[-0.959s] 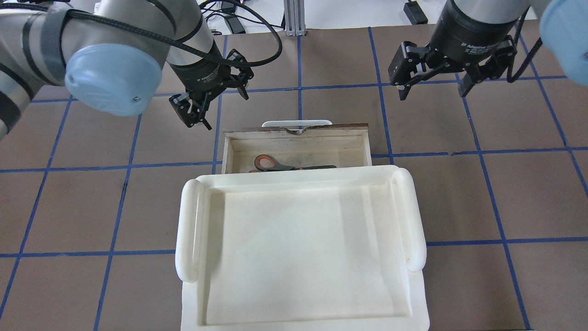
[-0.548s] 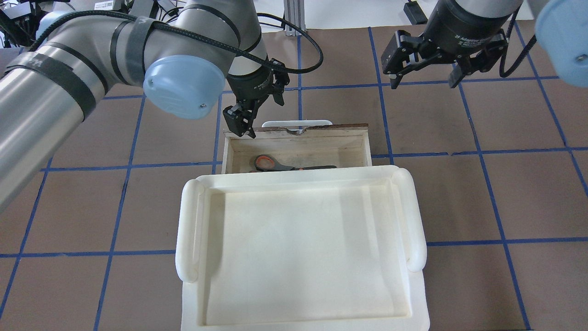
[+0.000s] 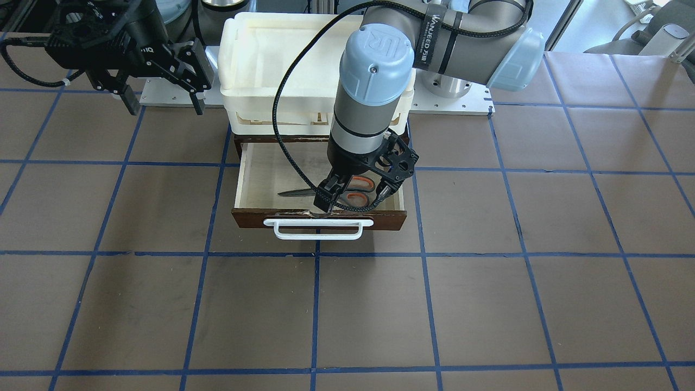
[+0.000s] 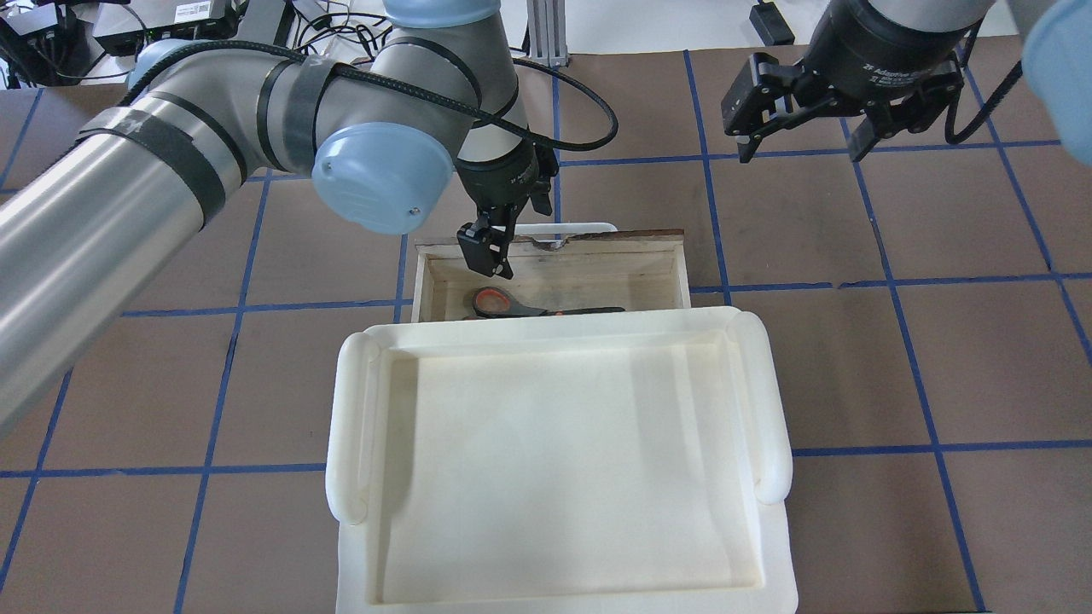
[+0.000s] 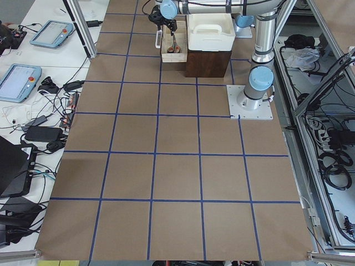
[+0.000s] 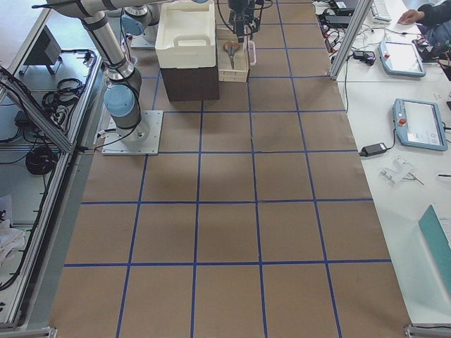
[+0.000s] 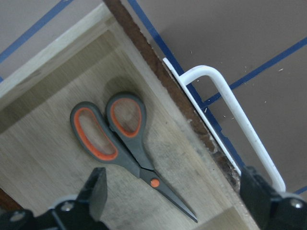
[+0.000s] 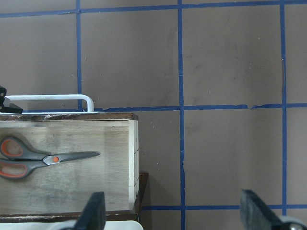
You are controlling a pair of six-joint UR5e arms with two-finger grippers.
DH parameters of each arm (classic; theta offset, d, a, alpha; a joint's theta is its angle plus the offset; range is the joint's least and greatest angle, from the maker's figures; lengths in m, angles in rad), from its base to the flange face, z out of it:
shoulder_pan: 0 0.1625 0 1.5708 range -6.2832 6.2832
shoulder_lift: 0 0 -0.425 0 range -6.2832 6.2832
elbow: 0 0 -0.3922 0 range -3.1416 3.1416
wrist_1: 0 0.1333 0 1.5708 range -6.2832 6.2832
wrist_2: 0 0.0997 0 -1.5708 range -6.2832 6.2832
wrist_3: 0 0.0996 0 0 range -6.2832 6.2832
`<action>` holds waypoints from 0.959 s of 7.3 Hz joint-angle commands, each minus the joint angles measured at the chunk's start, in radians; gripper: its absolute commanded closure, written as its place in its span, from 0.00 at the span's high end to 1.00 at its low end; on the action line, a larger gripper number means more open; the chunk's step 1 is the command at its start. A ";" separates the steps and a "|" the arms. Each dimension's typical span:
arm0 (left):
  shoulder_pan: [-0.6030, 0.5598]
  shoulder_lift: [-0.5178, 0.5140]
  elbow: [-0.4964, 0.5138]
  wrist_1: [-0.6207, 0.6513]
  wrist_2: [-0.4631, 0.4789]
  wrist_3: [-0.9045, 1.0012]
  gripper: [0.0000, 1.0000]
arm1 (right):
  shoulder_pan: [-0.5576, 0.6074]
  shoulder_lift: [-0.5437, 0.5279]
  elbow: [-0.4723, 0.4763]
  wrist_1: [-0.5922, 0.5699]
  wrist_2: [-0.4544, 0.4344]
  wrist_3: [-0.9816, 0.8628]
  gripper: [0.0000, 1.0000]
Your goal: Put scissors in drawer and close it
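Note:
The scissors [image 4: 512, 305] lie flat in the open drawer [image 4: 682, 264], handles to the view's left. They also show in the front view [image 3: 355, 185] and both wrist views [image 7: 115, 132] [image 8: 29, 160]. The drawer's white handle [image 4: 589, 227] [image 3: 317, 234] faces away from the robot. My left gripper [image 4: 512, 223] [image 3: 355, 195] is open and empty. It hangs over the drawer's front wall, one finger [image 7: 96, 189] above the inside and the other [image 7: 261, 194] above the handle [image 7: 240, 120]. My right gripper [image 4: 800, 145] [image 3: 163, 103] is open and empty, raised off to the drawer's right.
A white plastic tray [image 4: 350, 426] sits on top of the brown cabinet [image 5: 208, 61] and hides the drawer's rear part from overhead. The brown table [image 4: 853, 358] carries a blue tape grid. The left arm's black cable [image 3: 282, 125] loops over the drawer.
My left arm shifted a little right, from over the drawer's front-left corner to over the middle of its front wall, and it turned. The right gripper barely shifted. The scissors and drawer have not moved.

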 commanded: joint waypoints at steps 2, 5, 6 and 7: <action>-0.040 -0.027 -0.001 0.005 -0.019 -0.216 1.00 | 0.000 -0.008 0.012 0.000 -0.001 0.001 1.00; -0.042 0.006 -0.006 -0.105 -0.093 -0.521 1.00 | 0.002 -0.025 0.015 0.009 -0.003 0.000 1.00; -0.040 0.006 -0.003 -0.090 -0.085 -0.676 1.00 | 0.002 -0.025 0.015 0.010 -0.001 0.000 1.00; -0.036 0.013 -0.003 -0.082 0.021 -0.456 1.00 | 0.002 -0.027 0.015 0.010 -0.003 0.000 1.00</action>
